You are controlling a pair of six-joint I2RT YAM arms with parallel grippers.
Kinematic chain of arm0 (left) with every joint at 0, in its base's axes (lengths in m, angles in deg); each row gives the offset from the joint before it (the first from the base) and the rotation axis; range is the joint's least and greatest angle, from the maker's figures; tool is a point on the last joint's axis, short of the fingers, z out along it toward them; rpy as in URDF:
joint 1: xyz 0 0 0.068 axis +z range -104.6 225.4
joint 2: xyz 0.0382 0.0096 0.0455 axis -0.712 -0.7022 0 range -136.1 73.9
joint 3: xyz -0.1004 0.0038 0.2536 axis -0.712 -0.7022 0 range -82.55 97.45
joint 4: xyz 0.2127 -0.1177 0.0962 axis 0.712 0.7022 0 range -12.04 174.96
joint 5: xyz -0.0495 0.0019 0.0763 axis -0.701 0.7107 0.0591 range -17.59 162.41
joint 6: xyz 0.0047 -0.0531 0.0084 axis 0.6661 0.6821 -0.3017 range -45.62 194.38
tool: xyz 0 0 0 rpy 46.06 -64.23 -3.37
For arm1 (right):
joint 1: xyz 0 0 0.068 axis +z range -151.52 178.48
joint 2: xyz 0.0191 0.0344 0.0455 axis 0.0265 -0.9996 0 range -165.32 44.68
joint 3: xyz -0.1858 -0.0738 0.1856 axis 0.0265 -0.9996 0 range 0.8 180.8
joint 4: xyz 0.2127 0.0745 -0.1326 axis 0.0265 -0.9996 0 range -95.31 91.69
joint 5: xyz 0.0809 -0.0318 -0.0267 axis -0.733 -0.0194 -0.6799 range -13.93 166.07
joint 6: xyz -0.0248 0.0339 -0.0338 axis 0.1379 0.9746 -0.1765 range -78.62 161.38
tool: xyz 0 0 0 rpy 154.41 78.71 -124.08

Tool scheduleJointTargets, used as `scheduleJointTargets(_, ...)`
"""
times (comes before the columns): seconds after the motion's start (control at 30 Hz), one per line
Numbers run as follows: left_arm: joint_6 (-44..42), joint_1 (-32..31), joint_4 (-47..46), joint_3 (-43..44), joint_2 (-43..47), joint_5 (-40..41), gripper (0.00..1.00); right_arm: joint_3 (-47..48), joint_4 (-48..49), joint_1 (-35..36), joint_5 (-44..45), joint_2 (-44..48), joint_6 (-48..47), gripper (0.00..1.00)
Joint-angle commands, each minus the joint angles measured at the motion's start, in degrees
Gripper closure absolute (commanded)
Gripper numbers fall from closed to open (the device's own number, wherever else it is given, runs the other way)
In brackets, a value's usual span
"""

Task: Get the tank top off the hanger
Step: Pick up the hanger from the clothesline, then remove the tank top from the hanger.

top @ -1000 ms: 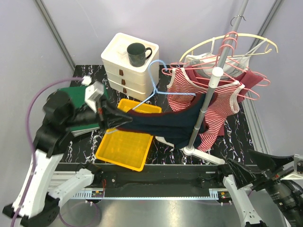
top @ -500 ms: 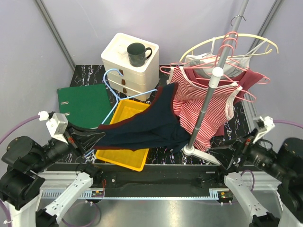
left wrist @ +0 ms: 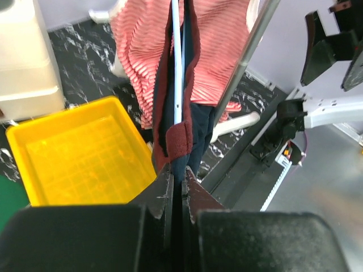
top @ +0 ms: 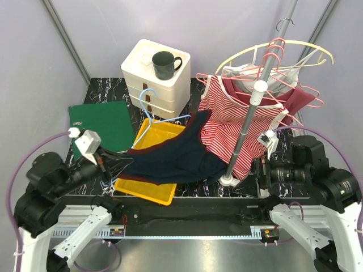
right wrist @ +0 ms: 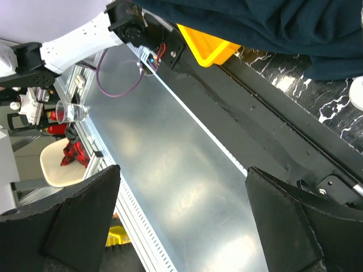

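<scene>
At the yellow tray's (top: 144,184) near left corner, the left gripper (left wrist: 177,184) is clenched on the maroon-trimmed edge of the navy tank top (top: 170,161). The garment stretches from that grip across the tray towards its far right corner, with the pale blue hanger (left wrist: 176,68) running inside the fabric. Right of the tray, past the rack's round base (top: 228,181), the right gripper (right wrist: 182,170) hangs with its jaws spread wide, grasping nothing. Beyond the tray stand white drawers (top: 148,85) topped by a dark mug (top: 164,64), with a green folder (top: 102,122) to the far left and striped red tops (top: 227,122) to the far right.
</scene>
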Motion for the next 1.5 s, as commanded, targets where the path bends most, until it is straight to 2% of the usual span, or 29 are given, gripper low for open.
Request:
scheduleJointTargets(0.0, 2.5, -0.1, -8.7, -3.9, -1.3, -2.8, 1.00, -3.6, 5.8, 0.5, -2.6, 0.1, 0.7, 0.00)
scheduleJointTargets(0.23, 5.6, -0.1, -12.0, -8.2, -2.3, -3.8, 1.00, -6.1, 13.7, 0.5, -0.7, 1.5, 5.6, 0.00)
scheduleJointTargets(0.47, 8.0, -0.1, -14.6, -11.1, -2.1, -5.9, 1.00, -10.6, 22.7, 0.6, 4.9, 3.6, 9.9, 0.00)
scheduleJointTargets(0.77, 9.7, -0.2, -17.2, -14.3, -2.9, -6.4, 1.00, -14.1, 25.0, 0.8, 7.2, 4.6, 10.7, 0.00)
scheduleJointTargets(0.97, 10.4, -0.2, -19.3, -16.2, -3.6, -7.6, 1.00, -16.5, 24.0, 1.9, 8.9, 4.5, 7.0, 0.00)
scheduleJointTargets(1.03, 10.3, -0.2, -19.6, -16.6, -4.0, -7.5, 1.00, -17.0, 22.8, 2.0, 14.9, 5.1, 4.6, 0.00)
scheduleJointTargets(1.17, 10.7, -0.1, -20.8, -17.2, -5.1, -9.0, 1.00, -17.8, 27.1, 2.0, 19.5, 11.8, 5.4, 0.00)
scheduleJointTargets(1.27, 10.6, -0.1, -21.1, -16.6, -6.7, -10.6, 1.00, -18.8, 27.8, 1.9, 22.7, 13.1, 5.9, 0.00)
scheduleJointTargets(1.47, 11.3, -0.3, -23.8, -17.2, -8.5, -14.5, 1.00, -18.6, 28.6, 2.0, 41.5, 20.3, 5.8, 0.00)
